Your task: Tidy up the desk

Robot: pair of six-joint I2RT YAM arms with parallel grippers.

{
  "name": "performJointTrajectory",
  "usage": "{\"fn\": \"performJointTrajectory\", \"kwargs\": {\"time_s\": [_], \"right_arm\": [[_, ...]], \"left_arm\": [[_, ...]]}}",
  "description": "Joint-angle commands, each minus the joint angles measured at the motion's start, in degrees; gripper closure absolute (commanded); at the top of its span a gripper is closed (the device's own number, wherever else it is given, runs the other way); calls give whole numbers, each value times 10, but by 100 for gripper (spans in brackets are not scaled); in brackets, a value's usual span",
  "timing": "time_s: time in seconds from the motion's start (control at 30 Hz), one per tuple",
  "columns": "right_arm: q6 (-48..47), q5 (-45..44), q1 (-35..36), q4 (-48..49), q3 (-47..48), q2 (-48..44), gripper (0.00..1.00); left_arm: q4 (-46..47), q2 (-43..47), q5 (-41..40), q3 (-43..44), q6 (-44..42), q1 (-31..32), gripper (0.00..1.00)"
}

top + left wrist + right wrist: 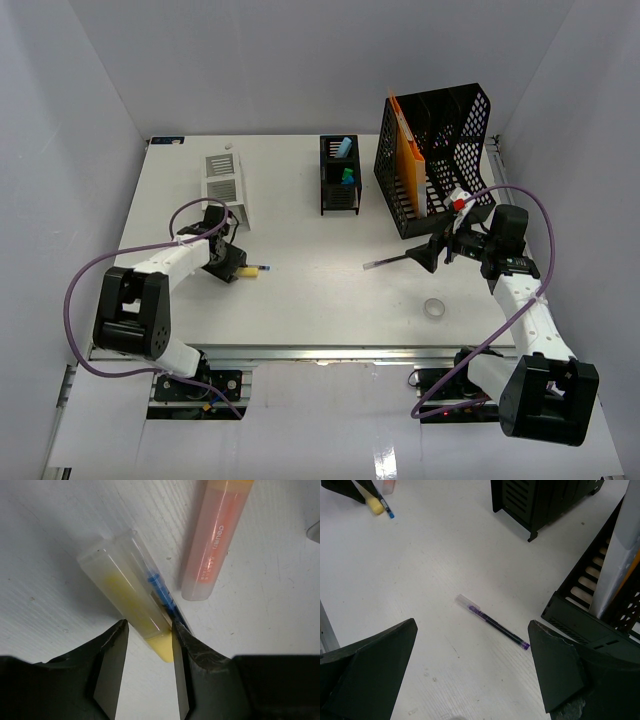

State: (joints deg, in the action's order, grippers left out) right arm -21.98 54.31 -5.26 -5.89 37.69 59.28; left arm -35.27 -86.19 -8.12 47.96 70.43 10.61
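The white table lies beneath both hands. Toward its 9 o'clock side the left hand is down at the surface, its fingers straddling a yellow highlighter with a blue pen alongside. The jaws are partly closed against its sides, but whether they already pinch it cannot be told. An orange highlighter lies just beside, at 1 o'clock. Toward 3 o'clock the right hand hovers above the table, spread wide and empty, with a purple pen on the surface below it.

white desk: purple pen, small ring, file rack.
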Motion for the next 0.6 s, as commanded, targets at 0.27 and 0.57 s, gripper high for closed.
{"fn": "performJointTrajectory", "kwargs": {"time_s": [0.27, 0.57], "right_arm": [[5, 9, -5, 9, 7, -12, 2], [7, 10, -6, 9, 7, -14, 2]], "left_arm": [[-19, 65, -5, -53, -31, -3, 52], [-7, 37, -1, -64, -50, -3, 46]]}}
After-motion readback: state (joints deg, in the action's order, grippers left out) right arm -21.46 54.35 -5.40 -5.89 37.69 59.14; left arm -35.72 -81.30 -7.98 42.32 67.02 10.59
